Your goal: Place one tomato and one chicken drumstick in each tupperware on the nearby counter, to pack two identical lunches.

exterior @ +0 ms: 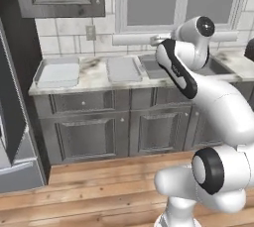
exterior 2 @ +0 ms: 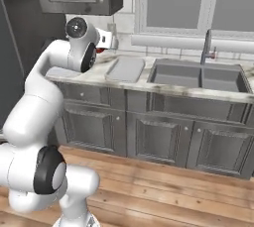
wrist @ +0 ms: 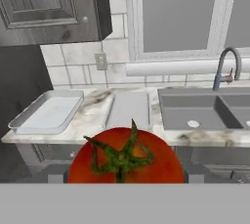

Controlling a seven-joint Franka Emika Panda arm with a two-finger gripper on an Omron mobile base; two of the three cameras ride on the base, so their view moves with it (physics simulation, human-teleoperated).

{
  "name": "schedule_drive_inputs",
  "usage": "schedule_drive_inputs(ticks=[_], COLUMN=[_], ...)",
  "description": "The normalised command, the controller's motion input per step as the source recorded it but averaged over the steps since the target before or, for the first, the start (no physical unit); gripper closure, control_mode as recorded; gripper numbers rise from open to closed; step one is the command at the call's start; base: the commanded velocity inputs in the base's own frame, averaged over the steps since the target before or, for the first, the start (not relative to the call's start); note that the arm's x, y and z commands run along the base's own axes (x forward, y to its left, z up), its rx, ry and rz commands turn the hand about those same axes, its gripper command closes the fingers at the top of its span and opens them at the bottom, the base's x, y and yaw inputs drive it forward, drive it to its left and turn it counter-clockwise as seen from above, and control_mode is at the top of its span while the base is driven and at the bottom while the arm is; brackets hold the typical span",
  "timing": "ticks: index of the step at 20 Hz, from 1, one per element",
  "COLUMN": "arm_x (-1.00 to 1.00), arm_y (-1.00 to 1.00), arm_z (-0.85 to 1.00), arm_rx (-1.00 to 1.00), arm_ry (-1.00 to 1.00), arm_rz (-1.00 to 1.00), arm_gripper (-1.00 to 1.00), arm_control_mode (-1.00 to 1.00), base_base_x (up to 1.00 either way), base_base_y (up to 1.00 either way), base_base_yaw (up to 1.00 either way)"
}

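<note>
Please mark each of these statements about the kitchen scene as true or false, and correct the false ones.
1. A red tomato with a green stem sits right in front of the hand camera. True.
2. The tray on the counter already holds a tomato. False: it looks empty.
3. The sink is set into the counter, with a curved faucet behind it. True.
4. A flat grey board lies between the tray and the sink. True.
5. The cabinet doors under the counter stand open. False: they are all closed.
6. The sink is full of dishes. False: its basins are bare.
</note>
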Motion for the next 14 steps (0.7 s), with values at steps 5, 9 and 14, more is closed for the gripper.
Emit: schedule_drive_inputs(ticks=[5, 9, 14], arm_x=[0.00, 0.00, 0.00], arm_y=[0.00, 0.00, 0.00], arm_z=[0.00, 0.00, 0.00], arm_rx=[0.00, 0.00, 0.00], arm_ry=[0.00, 0.00, 0.00], arm_rz=[0.00, 0.00, 0.00], arm_gripper=[1.00, 1.00, 1.00], arm_control_mode=[1.00, 1.00, 1.00], base_base_x=[0.97, 0.96, 0.95], base_base_y=[-0.01, 0.00, 0.00], base_base_yaw=[0.00, 0.00, 0.00])
